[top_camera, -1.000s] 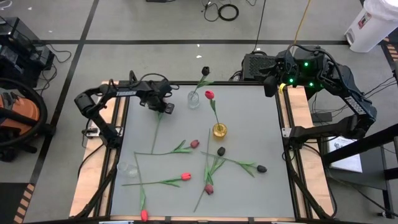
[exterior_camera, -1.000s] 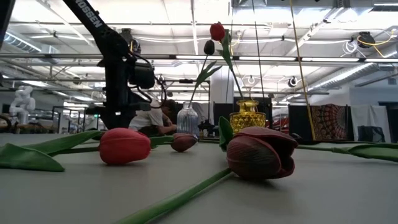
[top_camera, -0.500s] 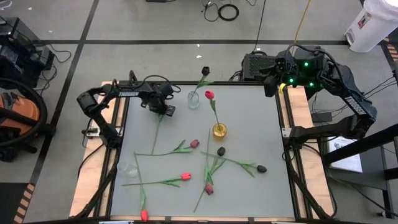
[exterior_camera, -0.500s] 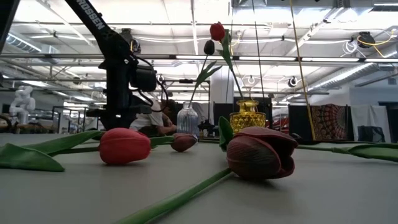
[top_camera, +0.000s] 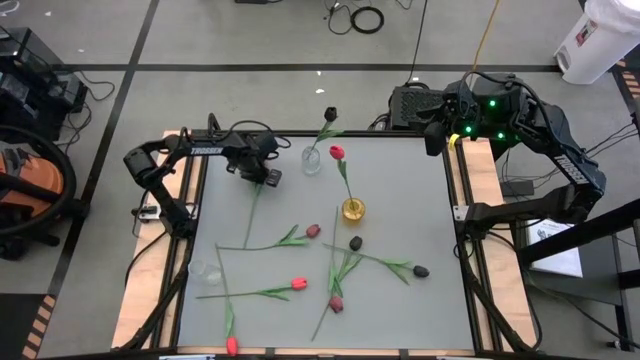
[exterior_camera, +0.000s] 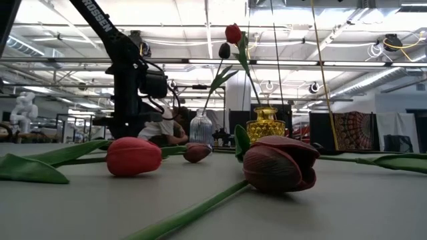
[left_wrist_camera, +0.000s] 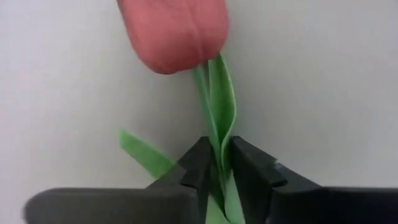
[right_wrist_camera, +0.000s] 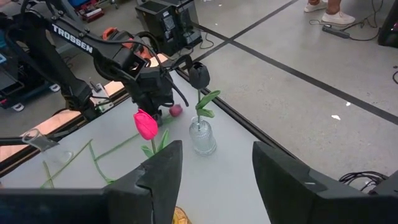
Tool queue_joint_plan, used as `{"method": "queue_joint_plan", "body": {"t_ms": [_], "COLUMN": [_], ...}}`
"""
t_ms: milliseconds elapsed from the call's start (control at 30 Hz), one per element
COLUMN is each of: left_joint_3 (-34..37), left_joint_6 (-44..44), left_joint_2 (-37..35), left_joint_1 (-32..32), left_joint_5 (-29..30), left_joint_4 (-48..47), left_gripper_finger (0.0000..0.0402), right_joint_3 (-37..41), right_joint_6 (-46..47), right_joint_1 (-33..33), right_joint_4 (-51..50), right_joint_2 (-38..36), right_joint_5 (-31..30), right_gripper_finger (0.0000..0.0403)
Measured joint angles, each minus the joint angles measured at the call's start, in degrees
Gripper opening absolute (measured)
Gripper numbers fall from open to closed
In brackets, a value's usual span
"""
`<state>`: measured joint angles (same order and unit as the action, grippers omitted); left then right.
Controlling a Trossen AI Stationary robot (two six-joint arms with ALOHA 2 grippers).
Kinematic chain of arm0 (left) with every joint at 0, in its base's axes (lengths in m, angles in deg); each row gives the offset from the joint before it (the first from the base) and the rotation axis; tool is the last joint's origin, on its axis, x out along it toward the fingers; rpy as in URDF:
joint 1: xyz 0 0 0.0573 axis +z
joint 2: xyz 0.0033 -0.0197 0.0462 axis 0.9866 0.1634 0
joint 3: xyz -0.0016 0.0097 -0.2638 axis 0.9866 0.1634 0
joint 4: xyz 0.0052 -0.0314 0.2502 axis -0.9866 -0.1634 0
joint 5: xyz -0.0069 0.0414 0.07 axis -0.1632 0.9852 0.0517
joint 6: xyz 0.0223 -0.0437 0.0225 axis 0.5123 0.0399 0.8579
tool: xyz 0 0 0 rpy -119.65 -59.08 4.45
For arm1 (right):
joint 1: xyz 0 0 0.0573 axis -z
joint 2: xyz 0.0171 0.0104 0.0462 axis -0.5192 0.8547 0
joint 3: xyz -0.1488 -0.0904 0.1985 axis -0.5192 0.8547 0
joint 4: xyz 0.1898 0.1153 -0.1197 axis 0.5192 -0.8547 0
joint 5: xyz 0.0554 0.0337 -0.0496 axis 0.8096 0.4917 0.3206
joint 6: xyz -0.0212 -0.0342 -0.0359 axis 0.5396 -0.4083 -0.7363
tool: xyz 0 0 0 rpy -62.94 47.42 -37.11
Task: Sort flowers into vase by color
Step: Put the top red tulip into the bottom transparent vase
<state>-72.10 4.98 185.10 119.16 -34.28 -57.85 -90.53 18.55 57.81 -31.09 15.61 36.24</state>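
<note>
Left gripper (left_wrist_camera: 214, 173) sits near the table's far-left corner, fingers nearly closed around the stem of a pink tulip (left_wrist_camera: 173, 34). Stem runs straight out from between the fingers, head beyond the tips. Right gripper (right_wrist_camera: 214, 171), partly open and empty, waits off the far-right corner.

In the left wrist view the tulip head (left_wrist_camera: 173, 34) is cut off by the frame's top edge, and its stem (left_wrist_camera: 214, 134) disappears between the left gripper (left_wrist_camera: 219, 163) fingers at lower centre. In the high view, upper left of the table, that gripper hides the head. In the low view the person (exterior_camera: 163, 128) at centre left is mostly hidden behind the arm. The yellow vase (right_wrist_camera: 180, 217) is cropped at the bottom edge of the right wrist view.
</note>
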Motion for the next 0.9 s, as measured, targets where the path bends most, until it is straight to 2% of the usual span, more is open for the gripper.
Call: {"method": "queue_joint_plan", "body": {"t_ms": [133, 500, 667, 900], "left_joint_3": [0.00, 0.22, 0.20, 0.19], "left_joint_6": [1.27, 1.21, 1.30, 3.03], "left_joint_2": [0.00, -1.30, -5.64, -16.22], "left_joint_1": [-0.06, -0.24, -0.24, -1.20], "left_joint_5": [-0.40, -1.22, -0.98, -0.82], "left_joint_4": [0.11, -1.02, -2.57, -4.25], "left_gripper_finger": [0.0013, 0.0005, 0.0004, 0.0004], "right_joint_3": [0.00, 0.00, 0.00, 0.00], "right_joint_6": [0.00, 0.00, 0.00, -0.42], "right_joint_1": [0.00, 0.00, -0.02, -0.02], "right_joint_4": [-0.01, -0.25, -2.30, -3.15], "right_joint_2": [0.00, 0.00, 0.00, 0.00], "right_joint_5": [0.00, 0.00, 0.00, -0.03], "right_gripper_finger": [0.0187, 0.0187, 0.0187, 0.0187]}}
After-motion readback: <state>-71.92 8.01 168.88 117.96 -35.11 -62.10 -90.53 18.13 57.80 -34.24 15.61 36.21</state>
